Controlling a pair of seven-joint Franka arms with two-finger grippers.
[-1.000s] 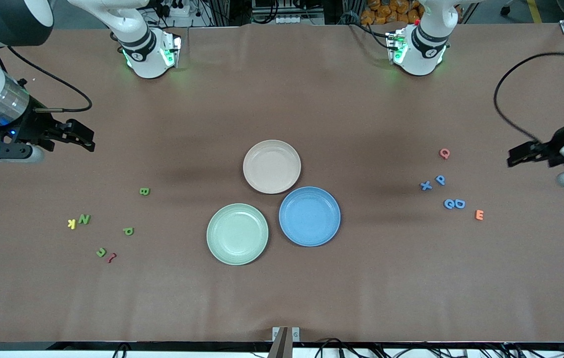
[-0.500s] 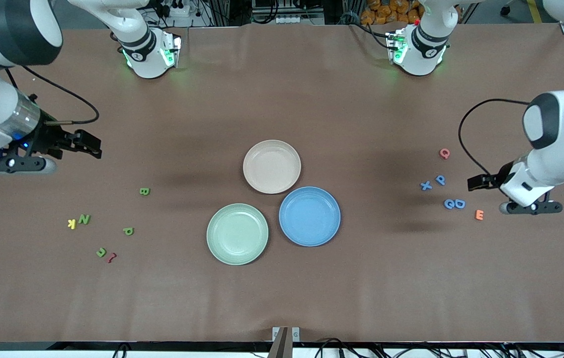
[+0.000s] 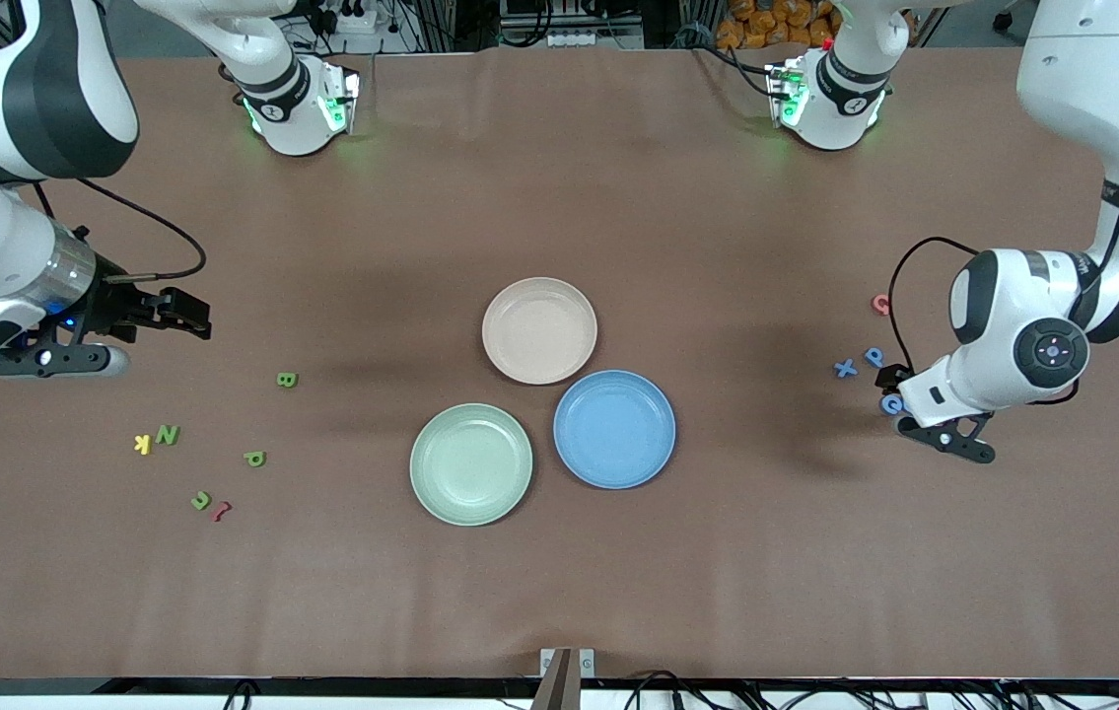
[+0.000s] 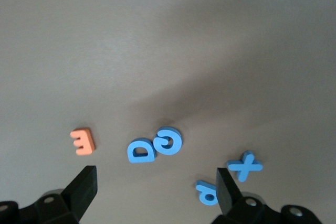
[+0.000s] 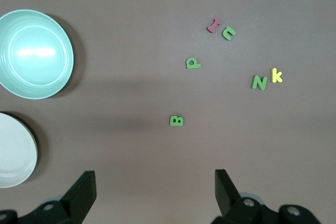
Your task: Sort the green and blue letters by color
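1. The left gripper (image 4: 152, 190) hangs low over the blue letters, jaws spread wide and empty. To my eye, the step in hand is picking the first blue letter. The blue D (image 4: 140, 150) and blue Q (image 4: 168, 141) touch each other, so the jaws should close on one alone, probably the D, approached from its free side so the Q is not dragged along.
2. The blue P (image 3: 874, 357) and blue X (image 3: 845, 369) lie just beside that pair, toward the blue plate (image 3: 614, 429). All four are well apart from it.
3. The right gripper (image 3: 186, 316) hovers wide and empty over bare worktop (image 3: 559, 592), near the green B (image 3: 287, 380). The green N (image 3: 168, 434), green P (image 3: 254, 459) and green C-like piece (image 3: 201, 500) lie farther from the green plate (image 3: 471, 463).
4. The left wrist view shows the D and the orange E (image 4: 83, 141), both hidden by the arm in the front view. Only the front view shows the plates alongside both clusters.
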